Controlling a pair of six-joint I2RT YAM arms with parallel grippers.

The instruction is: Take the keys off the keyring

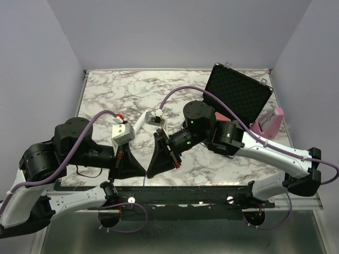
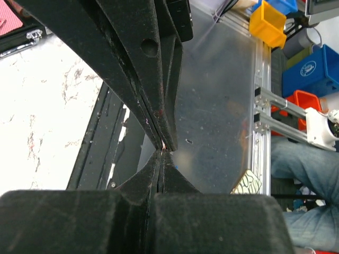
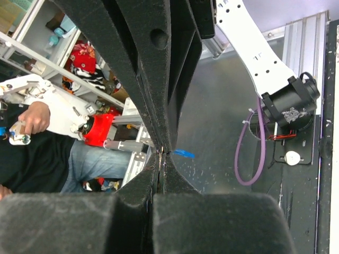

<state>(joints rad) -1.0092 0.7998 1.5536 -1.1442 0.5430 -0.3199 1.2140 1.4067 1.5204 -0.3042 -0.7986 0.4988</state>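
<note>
My left gripper and right gripper meet tip to tip above the table's front edge. Both are shut. A thin silvery sliver, the keyring, is pinched between the right fingers. It also shows where the tips meet in the left wrist view. The blue head of a key sticks out sideways just beside the touching tips. In the top view it is only a thin blue line below the tips. The key's blade and most of the ring are hidden by the fingers.
An open black case stands at the back right of the marble table, with a pink object beside it. A white stick-like tool lies behind the grippers. The black front rail runs below them.
</note>
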